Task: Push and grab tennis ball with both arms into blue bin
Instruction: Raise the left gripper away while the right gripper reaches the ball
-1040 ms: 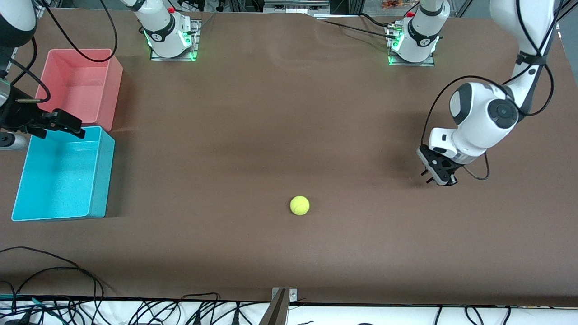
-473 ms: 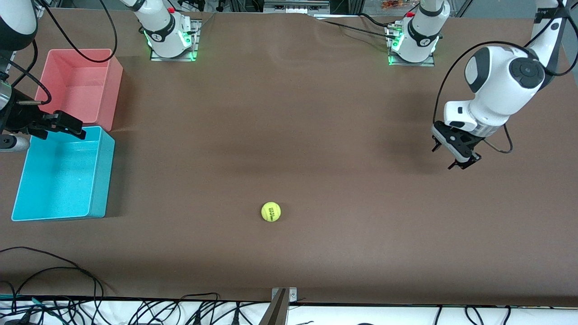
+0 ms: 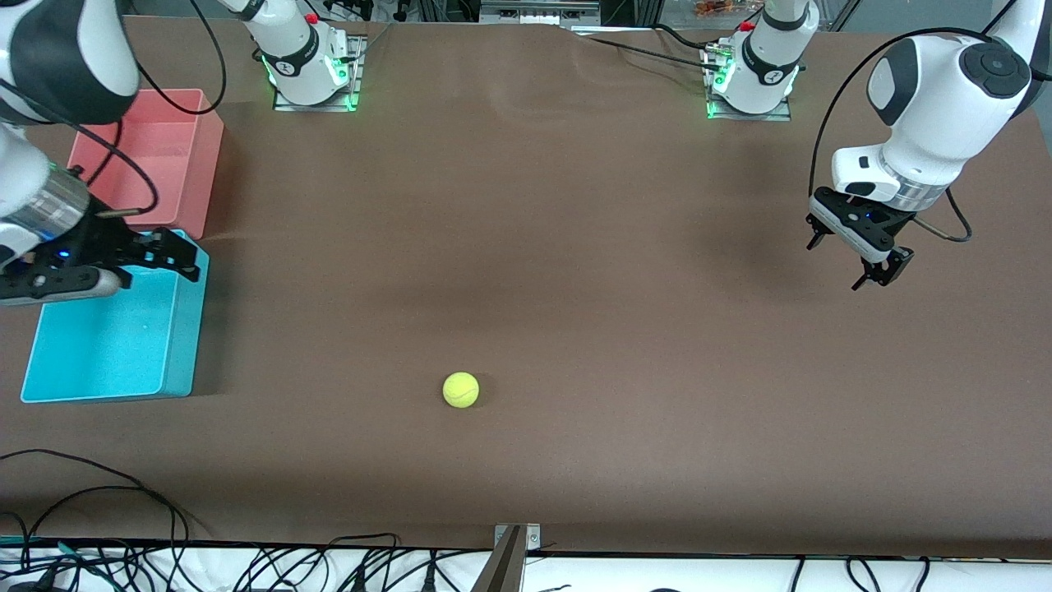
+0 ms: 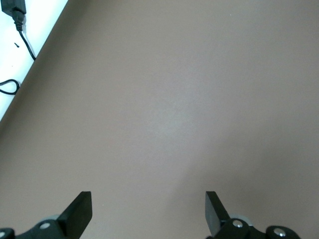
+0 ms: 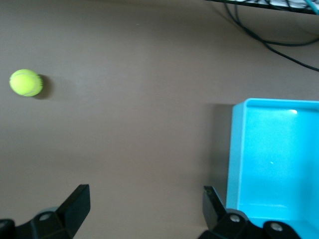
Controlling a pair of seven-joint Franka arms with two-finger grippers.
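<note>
Front view high, facing the arm bases; wrist views close, looking down; tennis ball (image 3: pixel 461 390) and blue bin (image 3: pixel 177 362) shared with right wrist view.

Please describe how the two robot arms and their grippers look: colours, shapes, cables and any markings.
Both arms are glossy white with rounded, bulbous joints and dark grey bands and round caps. Loose black cables loop along each. The left gripper and right gripper are black, each with two flat, blunt fingers. Green lights glow at the bases, which stand on metal plates, each with a small red button above and a ringed logo.
</note>
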